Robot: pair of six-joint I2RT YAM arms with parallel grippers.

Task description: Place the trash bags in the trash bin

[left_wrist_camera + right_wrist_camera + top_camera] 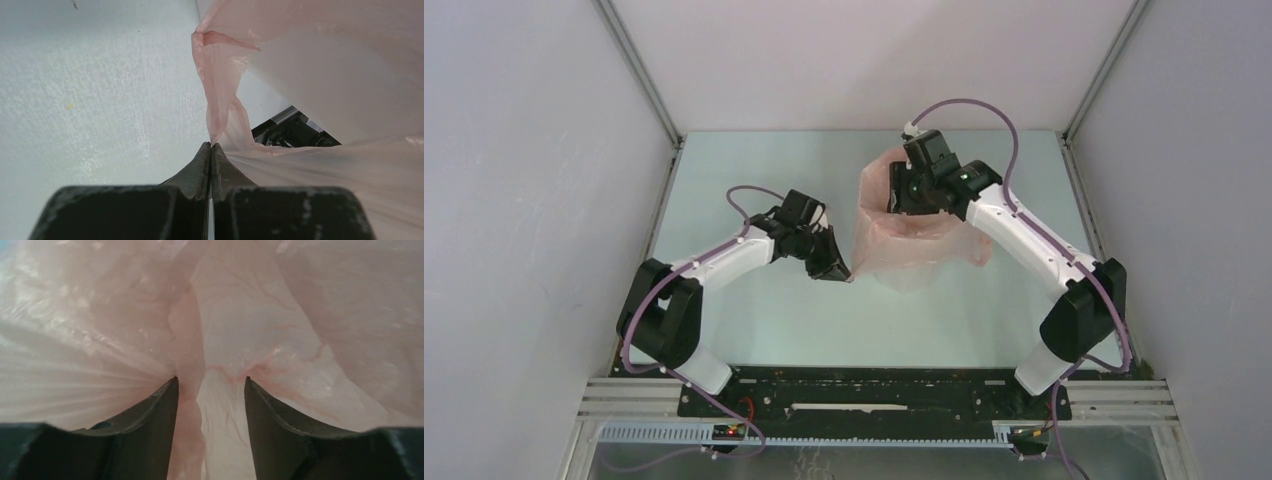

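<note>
Top view: trash bag [919, 245], pale pink, mouth open, right of centre on worktop [754, 320], toward far edge; left gripper [836, 270] at near-left rim; right gripper [912, 195] inside mouth.
Left wrist: pincer clamped on twisted bag strip.
Right wrist: pincer apart, film between.

A robot lab cell: plain white walls [524, 200], aluminium framing [638, 70], pale green table [754, 320]
</note>
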